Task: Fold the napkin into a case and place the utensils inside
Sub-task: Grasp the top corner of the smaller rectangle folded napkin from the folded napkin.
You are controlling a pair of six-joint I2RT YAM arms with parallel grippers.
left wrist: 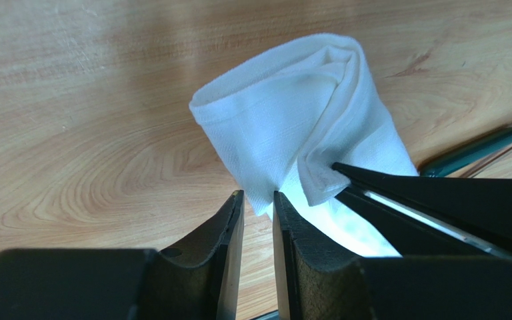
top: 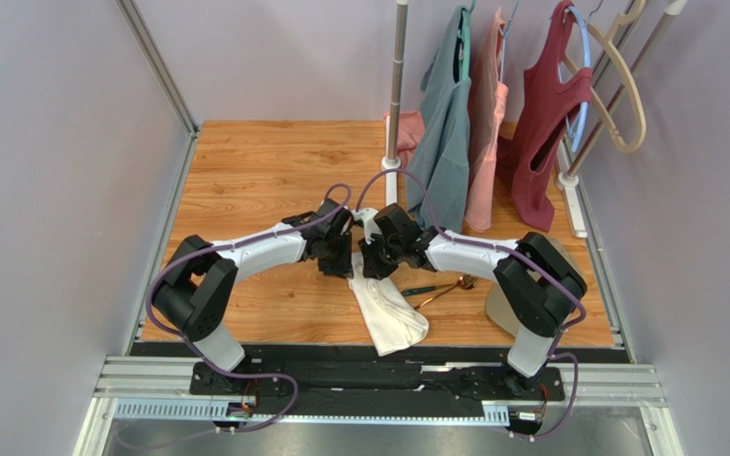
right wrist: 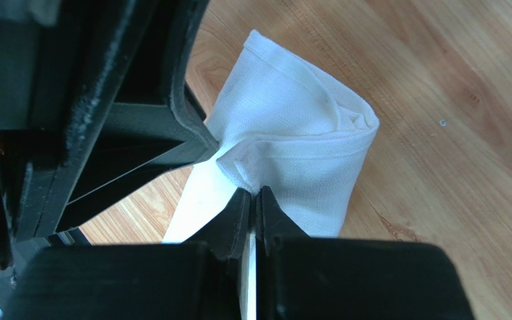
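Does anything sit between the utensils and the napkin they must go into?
Nothing visible lies on the tabletop between them. The utensils rest just right of the napkin, partly under the right arm. Only the right claw pinches the napkin's raised end.

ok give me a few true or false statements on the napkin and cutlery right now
1. The left pincer and the right pincer are both shut on the napkin. False: only the right pincer is.
2. The utensils are already inside the napkin. False: they lie on the table beside it.
3. The napkin lies spread flat. False: it is folded over and pinched up at one end.
4. Some garments hang at the table's far right. True.
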